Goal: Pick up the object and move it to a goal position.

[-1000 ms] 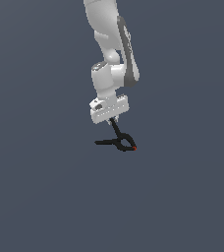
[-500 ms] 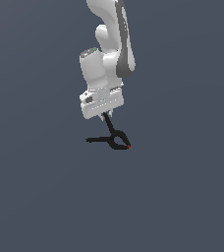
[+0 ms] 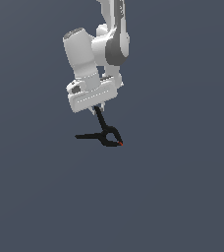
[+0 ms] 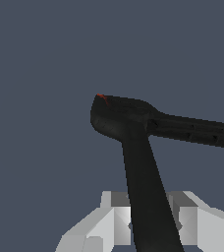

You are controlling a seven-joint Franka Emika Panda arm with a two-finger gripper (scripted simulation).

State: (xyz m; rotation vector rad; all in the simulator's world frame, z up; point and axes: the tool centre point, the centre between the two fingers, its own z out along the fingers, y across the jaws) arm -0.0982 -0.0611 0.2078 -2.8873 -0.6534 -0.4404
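Observation:
The object is a small black spring clamp (image 3: 105, 134) with two thin handles and a red-orange tip at its lower right in the exterior view. It hangs in the air below my white gripper (image 3: 97, 109), which is shut on the upper handle. The other handle sticks out toward the exterior view's left. In the wrist view the clamp (image 4: 133, 128) fills the middle, its held handle running down between my fingers (image 4: 115, 222), and my gripper (image 4: 151, 226) is shut on it.
A plain dark grey-blue surface (image 3: 182, 197) lies all around. The white arm (image 3: 111, 44) rises above the gripper. No other objects show.
The arm has moved toward the exterior view's left and turned, carrying the clamp with it. The clamp stays in the grip.

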